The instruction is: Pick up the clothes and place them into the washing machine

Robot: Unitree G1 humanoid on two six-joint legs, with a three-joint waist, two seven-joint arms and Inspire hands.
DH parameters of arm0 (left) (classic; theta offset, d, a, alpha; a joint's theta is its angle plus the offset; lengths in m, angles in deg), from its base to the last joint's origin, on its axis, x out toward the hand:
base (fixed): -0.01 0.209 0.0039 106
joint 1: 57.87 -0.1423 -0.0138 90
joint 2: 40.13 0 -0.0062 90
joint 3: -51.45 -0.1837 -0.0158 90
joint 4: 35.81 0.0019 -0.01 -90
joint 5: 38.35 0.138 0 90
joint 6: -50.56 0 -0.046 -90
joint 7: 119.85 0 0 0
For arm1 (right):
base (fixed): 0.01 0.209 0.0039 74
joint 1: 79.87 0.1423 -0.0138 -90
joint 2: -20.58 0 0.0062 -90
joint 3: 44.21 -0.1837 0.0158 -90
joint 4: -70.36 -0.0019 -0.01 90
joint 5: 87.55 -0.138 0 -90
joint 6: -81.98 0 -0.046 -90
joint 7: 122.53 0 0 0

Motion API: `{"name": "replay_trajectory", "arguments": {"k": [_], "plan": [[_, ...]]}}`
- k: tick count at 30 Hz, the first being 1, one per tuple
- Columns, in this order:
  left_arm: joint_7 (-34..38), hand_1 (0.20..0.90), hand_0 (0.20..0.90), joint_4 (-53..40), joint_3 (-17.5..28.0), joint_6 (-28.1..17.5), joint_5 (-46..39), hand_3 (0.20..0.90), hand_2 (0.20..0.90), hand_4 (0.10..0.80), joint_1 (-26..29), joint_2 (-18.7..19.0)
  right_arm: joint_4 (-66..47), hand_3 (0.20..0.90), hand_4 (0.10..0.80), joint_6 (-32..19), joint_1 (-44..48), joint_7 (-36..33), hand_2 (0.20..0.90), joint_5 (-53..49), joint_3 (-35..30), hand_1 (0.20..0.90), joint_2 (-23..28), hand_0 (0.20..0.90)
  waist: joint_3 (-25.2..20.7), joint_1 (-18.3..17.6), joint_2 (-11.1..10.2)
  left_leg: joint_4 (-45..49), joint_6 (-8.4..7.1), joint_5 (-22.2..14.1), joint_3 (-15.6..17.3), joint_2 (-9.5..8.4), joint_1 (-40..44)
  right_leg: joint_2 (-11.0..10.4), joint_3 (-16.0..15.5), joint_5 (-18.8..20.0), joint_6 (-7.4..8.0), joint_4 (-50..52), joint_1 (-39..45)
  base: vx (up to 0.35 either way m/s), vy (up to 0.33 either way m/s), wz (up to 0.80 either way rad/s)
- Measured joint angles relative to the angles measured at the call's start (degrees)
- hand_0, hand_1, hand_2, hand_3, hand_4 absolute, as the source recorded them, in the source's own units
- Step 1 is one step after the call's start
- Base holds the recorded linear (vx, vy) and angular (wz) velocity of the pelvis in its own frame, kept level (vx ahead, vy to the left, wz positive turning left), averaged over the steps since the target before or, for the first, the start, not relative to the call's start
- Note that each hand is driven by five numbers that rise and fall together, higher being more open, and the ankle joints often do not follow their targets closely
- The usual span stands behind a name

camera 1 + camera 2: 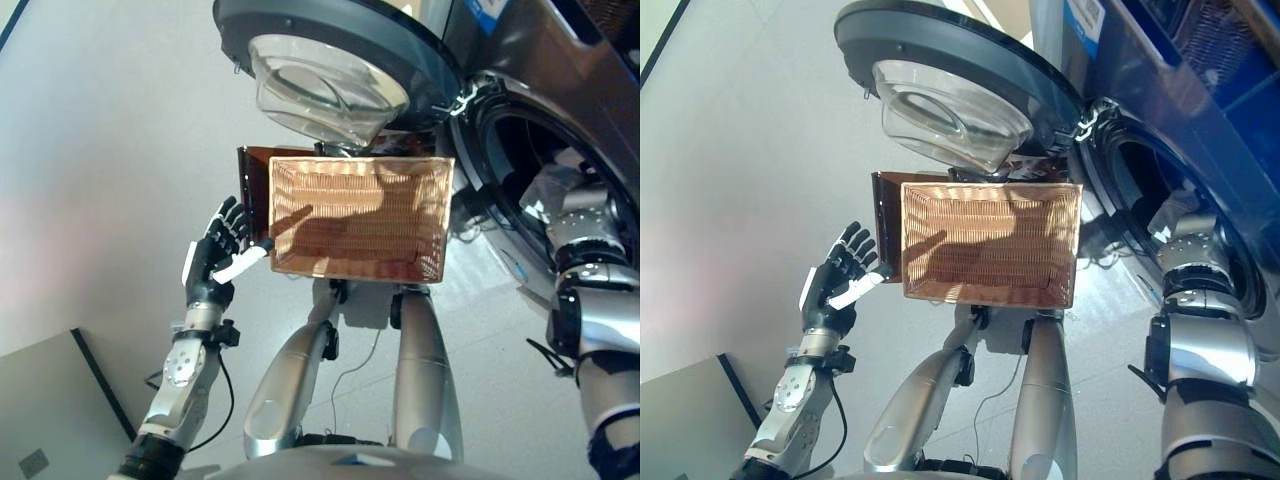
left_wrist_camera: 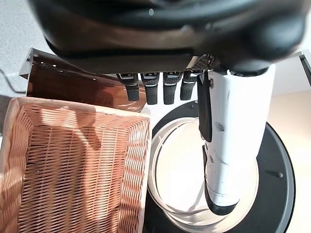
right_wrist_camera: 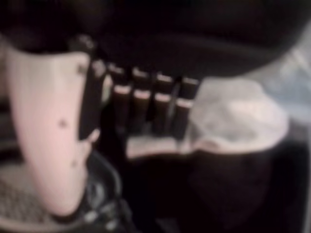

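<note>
The woven basket stands in front of me on a brown stand, and I see no clothes in it. My left hand hovers at the basket's left side with straight fingers, holding nothing; the left wrist view shows its white-covered thumb extended. My right arm reaches into the washing machine's dark drum. Inside it, my right hand has its fingers and thumb straight, and a white piece of clothing lies right past the fingertips. A pale patch of that cloth shows in the drum opening.
The machine's round door hangs wide open above the basket's far edge. A grey flat box sits on the floor at the lower left. Pale floor stretches out to the left.
</note>
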Motion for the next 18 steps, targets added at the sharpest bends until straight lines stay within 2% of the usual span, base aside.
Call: {"name": "replay_trajectory", "arguments": {"k": [6,11,15,18], "plan": [[0.0,0.9,0.9,-0.2,0.0,0.0,0.2,0.9,0.9,0.8,0.0,0.0,-0.1,0.9,0.8,2.1,-0.2,-2.2,0.9,8.1,2.9,0.9,0.1,0.9,0.0,-0.2,0.0,-0.1,-0.01,-0.3,0.0,0.17,0.0,0.2,0.0,-0.1,0.03,-0.2,0.0,0.0,0.0,0.0],[-0.3,0.9,0.9,-0.5,0.0,0.0,0.1,0.9,0.9,0.8,0.0,0.0,-1.6,0.9,0.8,3.7,-1.1,-1.7,0.9,13.0,7.8,0.9,0.9,0.9,0.0,-0.4,0.0,-0.1,-0.19,-0.1,-0.1,0.21,0.3,0.1,-0.3,-0.1,0.02,-0.5,0.6,0.01,-0.001,0.02],[-0.7,0.9,0.9,-0.5,0.0,0.0,0.1,0.9,0.9,0.8,-0.1,-0.1,-6.4,0.9,0.8,6.2,-5.3,-0.7,0.9,17.4,12.2,0.9,1.2,0.9,0.0,-1.5,-0.1,0.0,0.08,-0.1,-1.2,0.32,1.7,-0.1,-1.5,0.0,-0.18,-1.2,2.9,0.02,-0.004,0.03],[-1.6,0.9,0.9,-0.5,0.0,0.0,0.1,0.9,0.9,0.8,-0.6,-0.2,-12.7,0.9,0.8,7.5,-10.8,0.5,0.9,24.4,14.6,0.9,1.9,0.9,-0.1,-1.6,-0.5,-0.1,0.34,-0.4,-1.5,0.41,3.6,-0.2,-1.9,-0.1,0.03,-2.0,5.1,0.054,-0.012,0.07]]}}
